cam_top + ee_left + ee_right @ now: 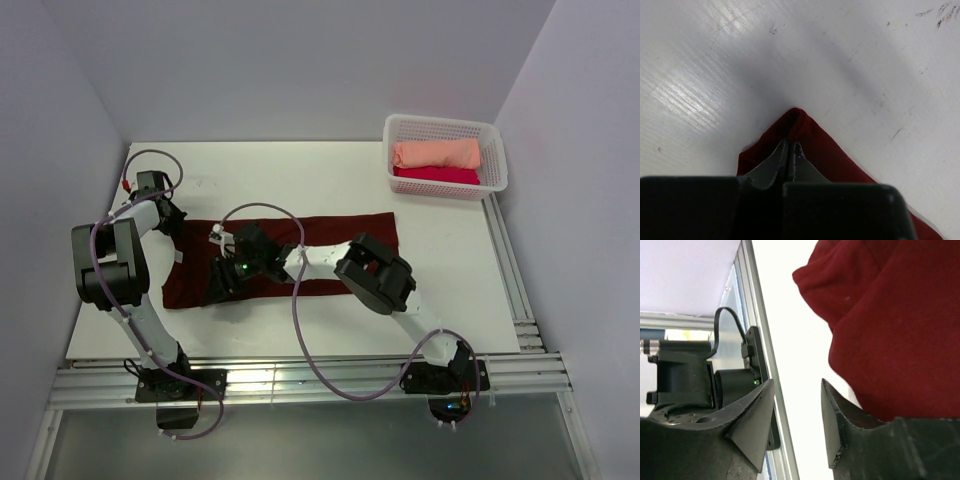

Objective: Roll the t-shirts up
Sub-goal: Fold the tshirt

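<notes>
maroon t-shirt (340,228) partly hidden, cropped in wrist views

White table (330,180), white slotted basket (440,121) at its far right corner, metal rails (260,385) along the near edge, pale walls (300,60)

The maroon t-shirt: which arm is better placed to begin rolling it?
Probably the left. The left gripper is shut on a corner of the maroon t-shirt, so it could lift that end. The right gripper is open beside the cloth's edge, holding nothing.
</notes>
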`<state>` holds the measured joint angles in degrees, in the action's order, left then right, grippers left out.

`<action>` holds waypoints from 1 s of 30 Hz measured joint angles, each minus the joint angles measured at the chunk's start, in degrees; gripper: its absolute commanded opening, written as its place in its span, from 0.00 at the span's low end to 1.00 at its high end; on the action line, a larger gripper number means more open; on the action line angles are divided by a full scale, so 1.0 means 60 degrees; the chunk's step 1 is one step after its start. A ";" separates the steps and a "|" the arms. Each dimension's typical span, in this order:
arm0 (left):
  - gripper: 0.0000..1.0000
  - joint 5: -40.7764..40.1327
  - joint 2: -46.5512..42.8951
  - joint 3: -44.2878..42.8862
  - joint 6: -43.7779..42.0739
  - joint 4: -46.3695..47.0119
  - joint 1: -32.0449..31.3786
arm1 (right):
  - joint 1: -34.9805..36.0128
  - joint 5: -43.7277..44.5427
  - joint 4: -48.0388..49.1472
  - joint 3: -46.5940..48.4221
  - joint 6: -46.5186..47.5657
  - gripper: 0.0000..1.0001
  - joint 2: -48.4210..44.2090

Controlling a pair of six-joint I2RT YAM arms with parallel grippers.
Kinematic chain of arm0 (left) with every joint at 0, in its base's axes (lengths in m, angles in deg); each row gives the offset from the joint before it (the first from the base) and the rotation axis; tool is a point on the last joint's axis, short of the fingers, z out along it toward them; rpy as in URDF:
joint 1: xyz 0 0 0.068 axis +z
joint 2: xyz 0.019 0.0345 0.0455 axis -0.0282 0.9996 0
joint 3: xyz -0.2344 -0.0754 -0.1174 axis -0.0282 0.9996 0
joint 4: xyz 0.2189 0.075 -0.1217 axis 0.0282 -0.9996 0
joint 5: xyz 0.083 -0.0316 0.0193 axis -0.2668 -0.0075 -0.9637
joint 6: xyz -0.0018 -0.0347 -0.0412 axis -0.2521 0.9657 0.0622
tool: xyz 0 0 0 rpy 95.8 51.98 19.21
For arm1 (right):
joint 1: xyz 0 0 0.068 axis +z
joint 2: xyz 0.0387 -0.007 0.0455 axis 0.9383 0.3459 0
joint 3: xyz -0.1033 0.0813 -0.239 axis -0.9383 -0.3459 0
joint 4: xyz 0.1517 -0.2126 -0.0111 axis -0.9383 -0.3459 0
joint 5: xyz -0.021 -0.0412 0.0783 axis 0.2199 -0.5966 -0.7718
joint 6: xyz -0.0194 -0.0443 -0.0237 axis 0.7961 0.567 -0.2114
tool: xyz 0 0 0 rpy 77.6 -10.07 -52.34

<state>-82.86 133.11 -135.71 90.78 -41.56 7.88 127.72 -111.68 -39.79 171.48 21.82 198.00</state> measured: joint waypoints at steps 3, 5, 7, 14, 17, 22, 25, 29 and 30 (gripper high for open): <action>0.01 -0.0015 0.0007 -0.0036 -0.0051 -0.0011 -0.0011 | -0.0047 0.0124 -0.0058 -0.0605 0.0160 0.50 -0.0484; 0.01 -0.0051 0.0007 -0.0058 -0.0095 -0.0029 -0.0018 | -0.0189 0.0262 -0.0098 -0.1344 0.0291 0.50 -0.1104; 0.00 -0.0084 0.0007 -0.0058 -0.0117 -0.0036 -0.0026 | -0.0484 0.0488 -0.0317 -0.2262 0.0510 0.50 -0.2047; 0.00 -0.0109 0.0007 -0.0058 -0.0124 -0.0029 -0.0033 | -0.2317 0.1909 -0.1002 -0.4615 0.1370 0.50 -0.5792; 0.00 -0.0120 0.0007 -0.0069 -0.0124 -0.0033 -0.0036 | -0.3155 0.2750 -0.1322 -0.5697 0.1654 0.50 -0.7238; 0.05 -0.0171 0.0007 -0.0069 -0.0124 -0.0033 -0.0058 | -0.3836 0.3829 -0.2146 -0.7216 0.1785 0.51 -0.8648; 0.34 -0.0237 0.0007 -0.0066 -0.0157 -0.0036 -0.0062 | -0.4222 0.4346 -0.2415 -0.8087 0.1741 0.53 -0.9278; 0.65 -0.0448 -0.0047 -0.0007 -0.0022 0.0011 -0.0066 | -0.4892 0.5038 -0.2903 -0.8896 0.1577 0.56 -1.0251; 0.70 -0.0510 -0.0109 0.0044 0.0015 0.0029 -0.0076 | -0.5071 0.5264 -0.2998 -0.8994 0.1530 0.57 -1.0469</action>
<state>-85.92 132.45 -135.45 90.86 -41.38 7.42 97.29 -80.10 -57.78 117.52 31.00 135.19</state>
